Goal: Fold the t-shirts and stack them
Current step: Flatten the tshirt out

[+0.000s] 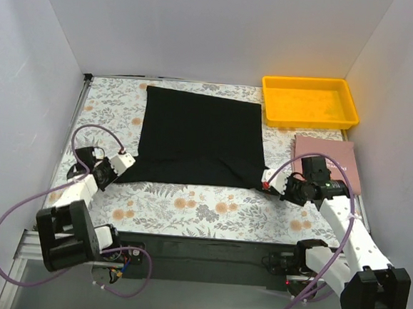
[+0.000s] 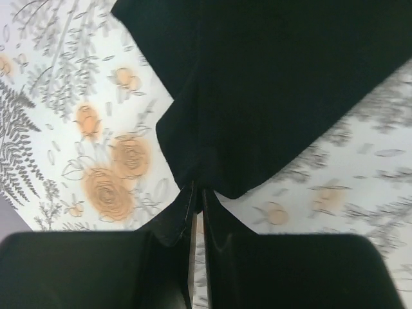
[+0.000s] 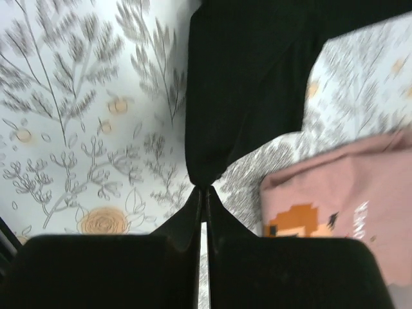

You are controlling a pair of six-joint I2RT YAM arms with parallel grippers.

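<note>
Black on black down at the lower left of the overhead view: the left gripper has its jaws pinched tight on the near left corner of the t-shirt, and its wrist camera shows the cloth drawn to a point right between the fingers.

Moving across, the shirt lies spread flat in the middle of the flowered table cover, a dark near-square reaching from centre frame up toward the back edge. At the lower right corner, same story: the right gripper is closed on the fabric, a narrow tail of it running into the shut jaws.

This stuff looks light, limp and floppy. I'd say it will sag and drape the instant it is lifted, so corners and hems are the sensible holds, both at once, kept taut so the edge travels straight. It's not fragile, but it could slide out of a shallow pinch.

Further right sits the yellow tray in the upper right, apart from the shirt, and below it the folded pink t-shirt, partly covered by the right arm.

Hard to read: no collar, sleeves or seams show in all that black, so I can't tell whether it is already folded, or one layer or several. Only this one black shirt is in view. How deep each pinch bites is hidden too.
</note>
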